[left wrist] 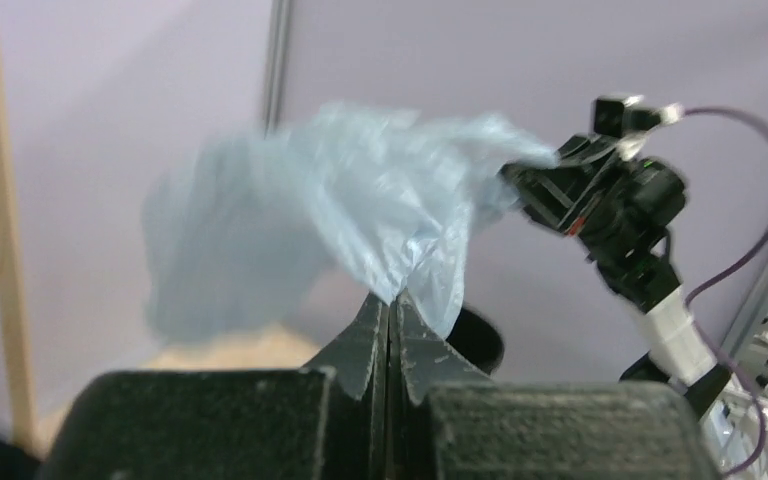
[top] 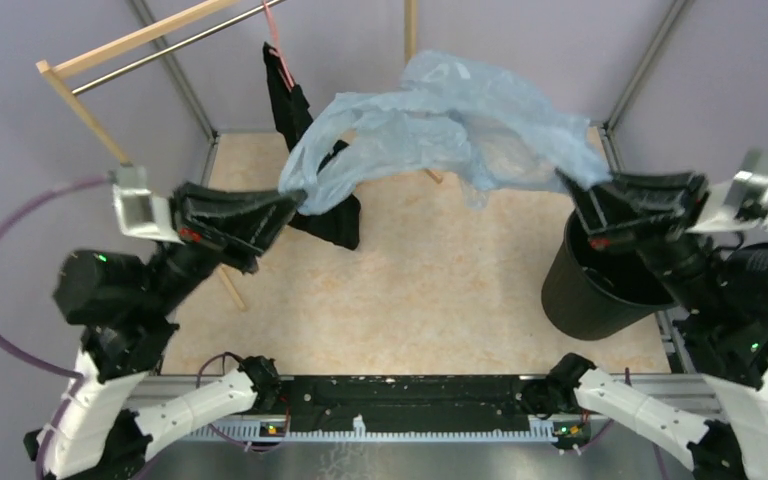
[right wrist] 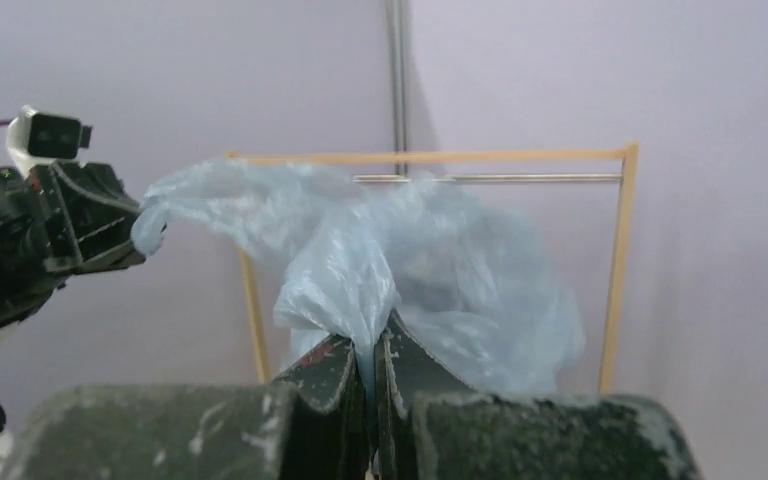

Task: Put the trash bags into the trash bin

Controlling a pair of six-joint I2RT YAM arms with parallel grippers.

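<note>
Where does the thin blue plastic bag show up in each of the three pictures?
Top view: the bag stretches across the upper middle, pinched between the left hand and the right hand.
Left wrist view: centre, rising out of that shut hand.
Right wrist view: centre, likewise.
Shared landmark: the wooden rack, top left from above, left edge in the left wrist view, behind the bag in the right.

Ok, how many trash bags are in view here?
1. The pale blue bag hangs stretched in the air between the left tool and the right tool, each pinching one end. The bin is partly hidden, so another could lie inside.
</note>
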